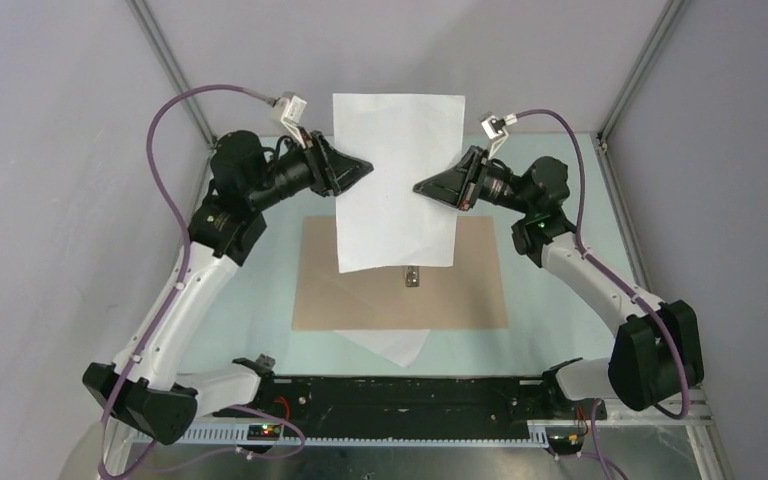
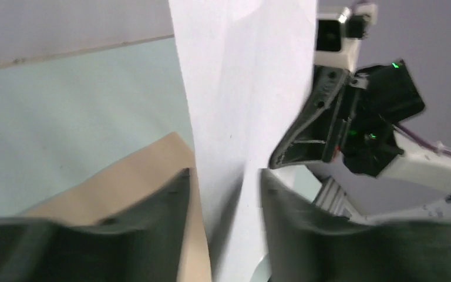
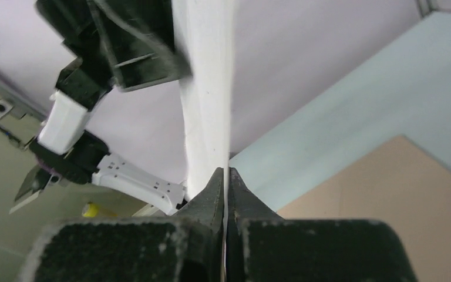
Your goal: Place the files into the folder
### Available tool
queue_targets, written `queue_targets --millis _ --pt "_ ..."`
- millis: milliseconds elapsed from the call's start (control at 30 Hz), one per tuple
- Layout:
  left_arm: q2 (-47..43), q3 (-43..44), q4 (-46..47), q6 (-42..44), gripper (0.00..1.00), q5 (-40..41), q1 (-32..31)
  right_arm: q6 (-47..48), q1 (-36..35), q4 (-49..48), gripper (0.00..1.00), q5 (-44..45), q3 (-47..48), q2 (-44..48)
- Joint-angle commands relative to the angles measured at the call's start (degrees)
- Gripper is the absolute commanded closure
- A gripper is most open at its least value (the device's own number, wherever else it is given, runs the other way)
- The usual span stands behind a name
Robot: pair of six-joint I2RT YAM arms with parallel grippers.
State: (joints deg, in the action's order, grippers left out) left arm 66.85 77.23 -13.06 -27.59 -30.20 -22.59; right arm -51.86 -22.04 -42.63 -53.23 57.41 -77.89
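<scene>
Sheet (image 1: 397, 120) is held up off the table, at 12 o'clock from the folder (image 1: 470, 290). Its long axis runs 12-6 in the top view and its bottom edge overlaps the folder's far edge

Right gripper (image 1: 420, 187) is at the sheet's 3 o'clock edge, jaws fully closed and pinching that edge. Left gripper (image 1: 365, 167) is at the 9 o'clock edge, jaws partly open. The sheet runs through the gap and neither of the 2 fingers (image 2: 170, 202) presses on it, so I read only 1 arm as carrying it

Folder lies flat and open, long axis 9-3, with the clip (image 1: 412, 276) near its middle. A 2nd sheet (image 1: 392, 346) pokes out from under the folder's 6 o'clock edge

Key relation: the target lies toward 6 and below the jaws, and the sheet's long axis crosses the folder's. The right arm has the grip, so I'd expect it to lead the lowering. A 1-sided pinch may let the free 9 o'clock edge droop

Views:
- Top gives the layout and overlap, but not jaw gaps
- Left wrist shows the open gap around the paper
- Right wrist shows the tips closed on the edge
- Neither wrist view shows the clip or the 2nd sheet
</scene>
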Motion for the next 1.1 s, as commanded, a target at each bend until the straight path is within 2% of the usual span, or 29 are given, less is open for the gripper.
queue_targets --millis 0,33,100,167,267,400,567,800,1067 --pt "-2.80 -2.99 0.49 -1.47 0.37 11.28 1.47 10.53 -0.77 16.63 1.00 8.56 2.17 1.68" --pt "-3.02 -4.33 -0.04 -2.06 0.22 15.21 2.52 11.58 -0.92 19.08 1.00 10.91 2.14 1.37" --pt "-3.24 -6.47 -3.53 -4.76 0.08 22.62 4.33 13.31 -1.61 20.87 1.00 14.20 2.12 0.09" --pt "-3.76 -9.59 -8.33 -8.20 0.01 28.37 6.90 14.69 -2.62 20.71 1.00 17.52 2.41 -2.41" --pt "-5.75 -17.62 -10.92 -13.27 0.00 34.36 10.70 16.72 -4.18 20.01 1.00 20.44 5.11 -9.04" --pt "-9.22 -27.53 -11.57 -17.40 0.00 34.67 16.43 19.32 -4.56 17.03 1.00 21.51 8.30 -18.99" --pt "-12.29 -37.42 -11.63 -22.21 0.00 33.68 19.42 21.90 -4.19 16.31 1.00 18.02 10.92 -29.20" --pt "-15.40 -44.77 -11.97 -25.35 0.00 32.23 20.48 30.61 -4.60 23.62 1.00 16.10 11.24 -30.24" --pt "-13.85 -48.15 -11.88 -26.11 0.00 32.39 20.48 33.93 -6.39 27.68 1.00 10.25 11.24 -29.44"
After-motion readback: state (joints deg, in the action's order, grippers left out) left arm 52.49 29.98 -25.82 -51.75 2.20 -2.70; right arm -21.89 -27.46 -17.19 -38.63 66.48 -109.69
